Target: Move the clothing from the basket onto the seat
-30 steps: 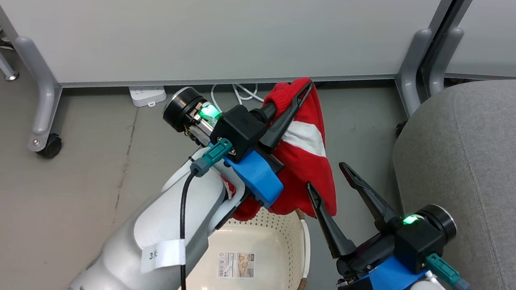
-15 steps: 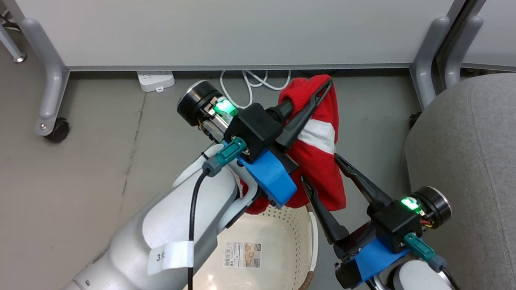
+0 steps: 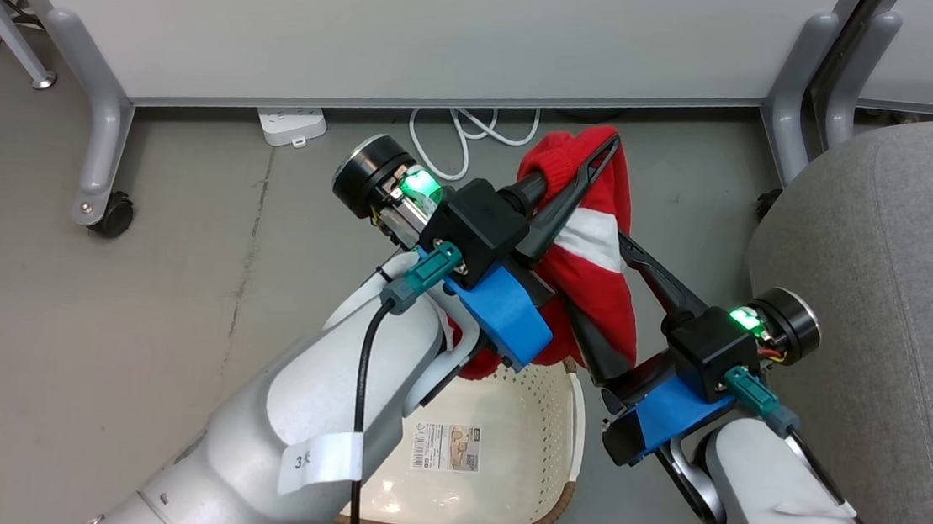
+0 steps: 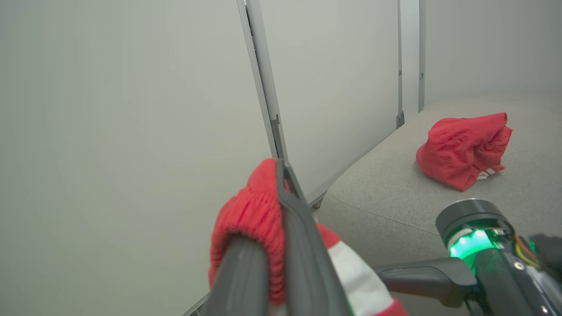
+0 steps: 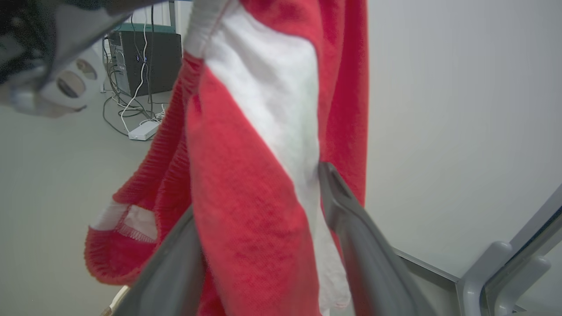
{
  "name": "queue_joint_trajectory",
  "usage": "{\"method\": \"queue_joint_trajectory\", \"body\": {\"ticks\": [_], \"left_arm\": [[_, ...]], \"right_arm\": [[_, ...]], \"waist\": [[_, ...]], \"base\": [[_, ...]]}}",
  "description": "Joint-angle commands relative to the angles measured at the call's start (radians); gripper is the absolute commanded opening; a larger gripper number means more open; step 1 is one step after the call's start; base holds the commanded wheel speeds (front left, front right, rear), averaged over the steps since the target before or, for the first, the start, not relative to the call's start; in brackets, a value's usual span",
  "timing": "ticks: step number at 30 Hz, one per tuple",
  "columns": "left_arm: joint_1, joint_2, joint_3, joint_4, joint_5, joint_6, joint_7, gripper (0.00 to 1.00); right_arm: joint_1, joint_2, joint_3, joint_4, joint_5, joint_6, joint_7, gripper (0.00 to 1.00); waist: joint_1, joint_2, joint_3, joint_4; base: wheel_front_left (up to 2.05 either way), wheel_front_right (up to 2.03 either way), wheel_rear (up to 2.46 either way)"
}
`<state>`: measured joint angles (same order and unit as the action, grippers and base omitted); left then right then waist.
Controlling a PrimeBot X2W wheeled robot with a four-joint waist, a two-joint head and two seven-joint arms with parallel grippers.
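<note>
Head view: left hand (image 3: 603, 147) clamped on the red garment (image 3: 582, 243) above the basket (image 3: 505, 400) at 6 o'clock, right hand (image 3: 592, 269) wide open around it. Left wrist: another red piece (image 4: 461, 149) on the seat (image 4: 386, 188), 2 o'clock. Right wrist: fingers (image 5: 351, 219) straddle the red garment.

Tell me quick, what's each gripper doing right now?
Left gripper: shut on the red garment, lifted above the basket.
Right gripper: open, straddling the hanging garment, not gripping it.
</note>
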<state>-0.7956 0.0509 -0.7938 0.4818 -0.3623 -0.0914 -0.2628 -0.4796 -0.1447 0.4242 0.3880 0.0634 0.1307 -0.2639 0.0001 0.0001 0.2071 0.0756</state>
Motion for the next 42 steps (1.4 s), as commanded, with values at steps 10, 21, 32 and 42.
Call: {"method": "queue_joint_trajectory", "body": {"ticks": [10,21,32,42], "left_arm": [[-0.010,-0.001,-0.011,0.000,-0.016,0.012,-0.003,0.00],[0.003,-0.001,-0.012,0.005,-0.015,0.011,-0.003,0.00],[0.012,-0.001,-0.013,0.023,-0.021,0.013,-0.003,1.00],[0.017,-0.001,-0.041,0.051,-0.037,0.013,-0.003,1.00]], "right_arm": [[-0.020,0.011,0.002,0.023,0.014,0.000,-0.001,0.00],[-0.014,0.005,0.002,0.026,0.031,0.000,-0.001,0.00],[-0.017,0.007,-0.003,0.024,0.049,0.000,-0.001,0.00],[-0.033,0.007,-0.041,0.005,0.071,0.000,-0.001,0.00]], "waist": [[-0.0001,-0.0001,-0.005,-0.002],[-0.0001,-0.0001,-0.013,-0.005],[-0.0001,-0.0001,-0.014,-0.006],[-0.0001,-0.0001,0.010,-0.027]], "base": [[0.00,0.00,0.00],[0.00,0.00,0.00],[0.00,0.00,0.00],[0.00,0.00,0.00]]}}
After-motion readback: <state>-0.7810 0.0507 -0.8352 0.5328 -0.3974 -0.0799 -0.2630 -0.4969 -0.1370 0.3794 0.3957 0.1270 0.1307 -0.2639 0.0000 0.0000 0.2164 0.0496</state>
